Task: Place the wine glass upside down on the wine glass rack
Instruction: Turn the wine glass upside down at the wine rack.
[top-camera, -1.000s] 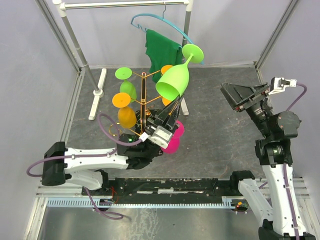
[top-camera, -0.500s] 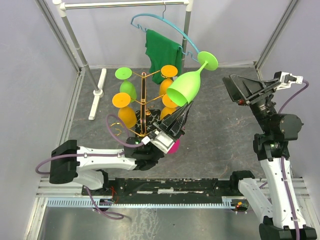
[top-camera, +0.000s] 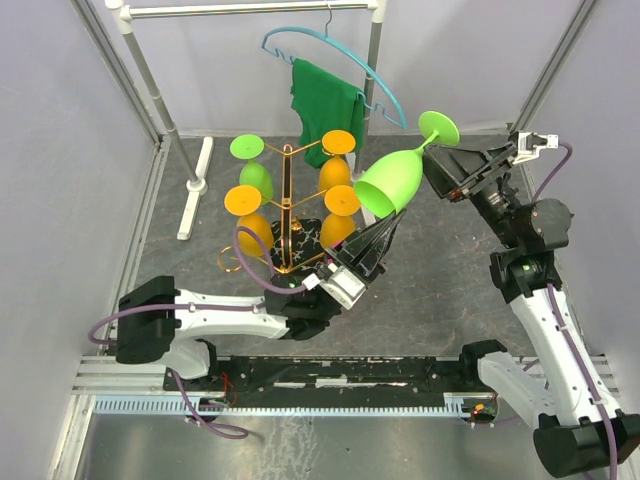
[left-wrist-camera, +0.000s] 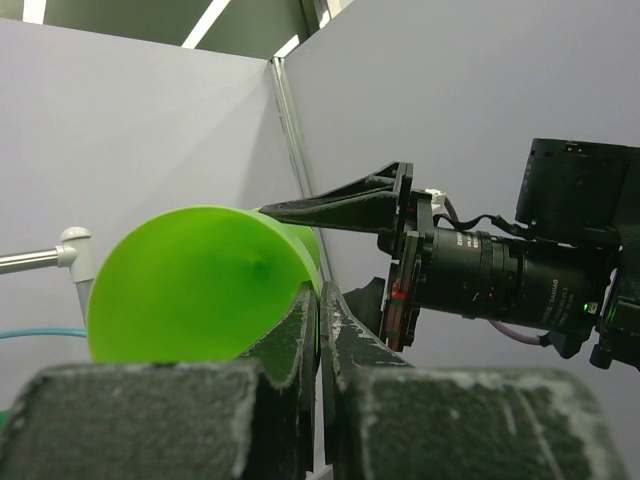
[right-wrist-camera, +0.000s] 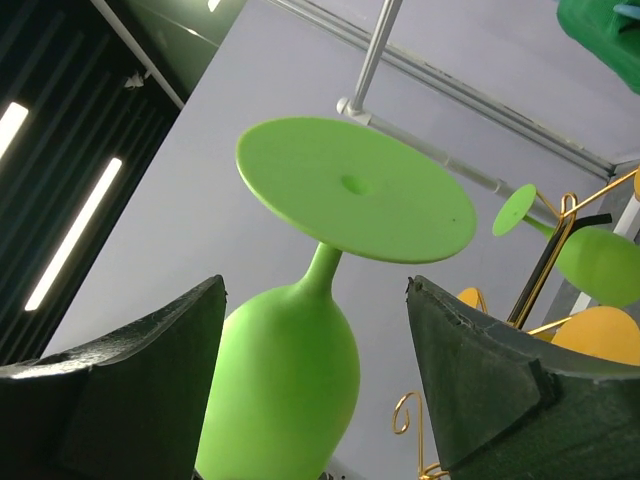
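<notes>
moved: wine glass (top-camera: 392, 182) has swung toward 3 o'clock, right gripper (top-camera: 440, 172) in to meet it | left gripper (top-camera: 383, 226) pinches the rim, glass aloft, foot at 2 o'clock | right fingers wide, straddling stem, not touching | wine glass rack (top-camera: 287, 200) at 9 o'clock | advice: clamp stem squarely under the foot before left releases

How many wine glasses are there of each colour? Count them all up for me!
Green wine glasses: 2
Orange wine glasses: 3
Pink wine glasses: 1
Total: 6
</notes>
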